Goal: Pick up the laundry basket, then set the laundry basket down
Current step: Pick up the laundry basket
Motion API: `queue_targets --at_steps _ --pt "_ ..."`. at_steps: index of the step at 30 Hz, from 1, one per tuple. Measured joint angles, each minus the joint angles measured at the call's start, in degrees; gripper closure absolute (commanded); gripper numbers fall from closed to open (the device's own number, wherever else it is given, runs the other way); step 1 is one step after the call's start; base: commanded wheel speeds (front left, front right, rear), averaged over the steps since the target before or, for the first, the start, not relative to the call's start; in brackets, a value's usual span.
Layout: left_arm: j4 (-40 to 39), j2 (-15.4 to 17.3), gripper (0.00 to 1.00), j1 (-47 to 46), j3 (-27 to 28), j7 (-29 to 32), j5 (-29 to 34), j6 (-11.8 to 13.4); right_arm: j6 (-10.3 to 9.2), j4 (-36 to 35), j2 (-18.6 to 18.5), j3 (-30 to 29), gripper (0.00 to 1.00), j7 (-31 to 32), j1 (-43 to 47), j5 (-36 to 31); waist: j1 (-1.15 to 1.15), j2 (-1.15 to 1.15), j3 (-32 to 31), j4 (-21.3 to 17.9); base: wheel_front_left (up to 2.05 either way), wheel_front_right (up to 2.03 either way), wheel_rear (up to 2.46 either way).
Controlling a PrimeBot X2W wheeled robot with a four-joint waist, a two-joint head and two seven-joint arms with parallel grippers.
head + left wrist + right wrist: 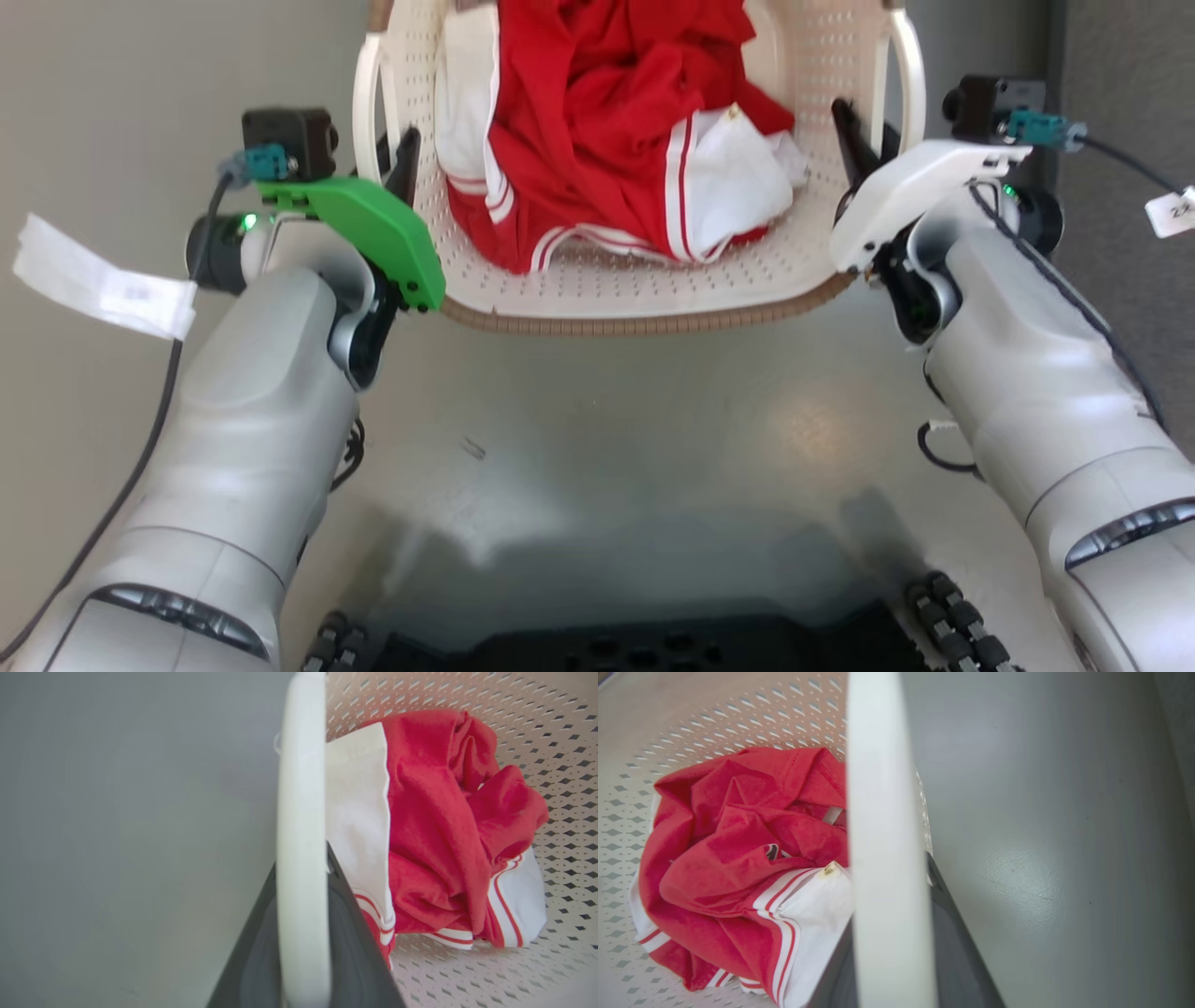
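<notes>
At 10 o'clock in the head view, my left pincer point(397, 154) is clamped on the left handle point(301, 812) of the laundry basket point(635, 322), with a dark finger against each side of the white bar. The basket sits at 12 o'clock with red and white clothes point(597, 121) heaped inside. At 2 o'clock my right pincer point(864, 140) grips the right handle point(882, 812) likewise. I judge that holding both sides keeps the load level. Whether it is off the floor point(607, 429) I cannot tell.
</notes>
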Motion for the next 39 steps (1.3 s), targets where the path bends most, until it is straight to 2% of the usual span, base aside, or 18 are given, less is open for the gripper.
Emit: queue_targets --at_steps 19,39 --pt "5.8 -0.4 1.00 7.8 -1.8 0.9 -4.1 -0.3 -1.03 -2.2 -0.2 10.2 1.00 4.8 9.1 9.0 0.00 0.00 -15.7 -1.6 0.00 0.00 0.00" --pt "7.8 -0.5 1.00 17.7 -5.2 6.8 -8.9 -0.3 -1.60 -2.1 -0.3 18.1 1.00 12.0 18.2 15.8 -0.01 0.00 -32.2 -3.4 0.00 0.00 0.00"
